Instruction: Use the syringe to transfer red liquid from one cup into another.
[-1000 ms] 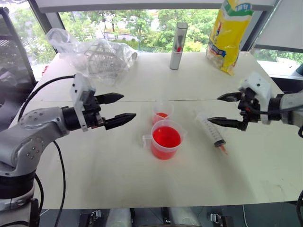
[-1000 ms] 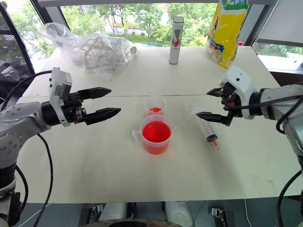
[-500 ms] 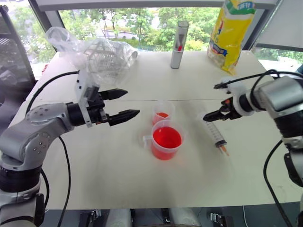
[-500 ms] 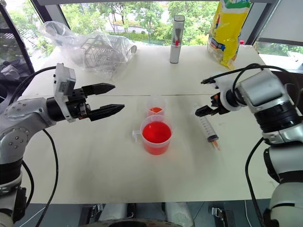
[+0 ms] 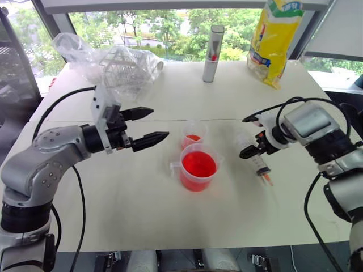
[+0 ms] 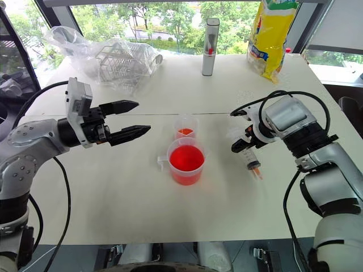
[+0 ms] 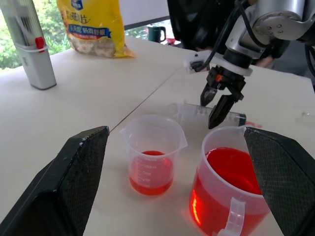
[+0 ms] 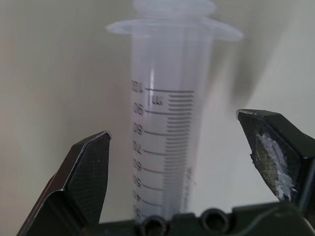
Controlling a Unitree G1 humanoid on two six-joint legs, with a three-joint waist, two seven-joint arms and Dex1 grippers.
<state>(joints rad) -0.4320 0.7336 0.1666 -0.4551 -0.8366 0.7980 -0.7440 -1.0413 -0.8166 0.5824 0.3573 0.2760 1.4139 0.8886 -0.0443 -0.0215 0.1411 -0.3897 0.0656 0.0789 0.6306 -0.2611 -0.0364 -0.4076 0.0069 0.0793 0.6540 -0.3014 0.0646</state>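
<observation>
You are at the pickup: the right gripper (image 8: 182,162) straddles the syringe (image 6: 248,152) lying beside the two cups, jaws open, apparently not yet touching; close squarely on the barrel.

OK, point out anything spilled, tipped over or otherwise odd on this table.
Nothing stands out. The handled cup and small cup stand upright with their red liquid inside and no puddle around them. The syringe lies flat on the table, with the right claw open astride its barrel. The grey tube stands upright.
</observation>
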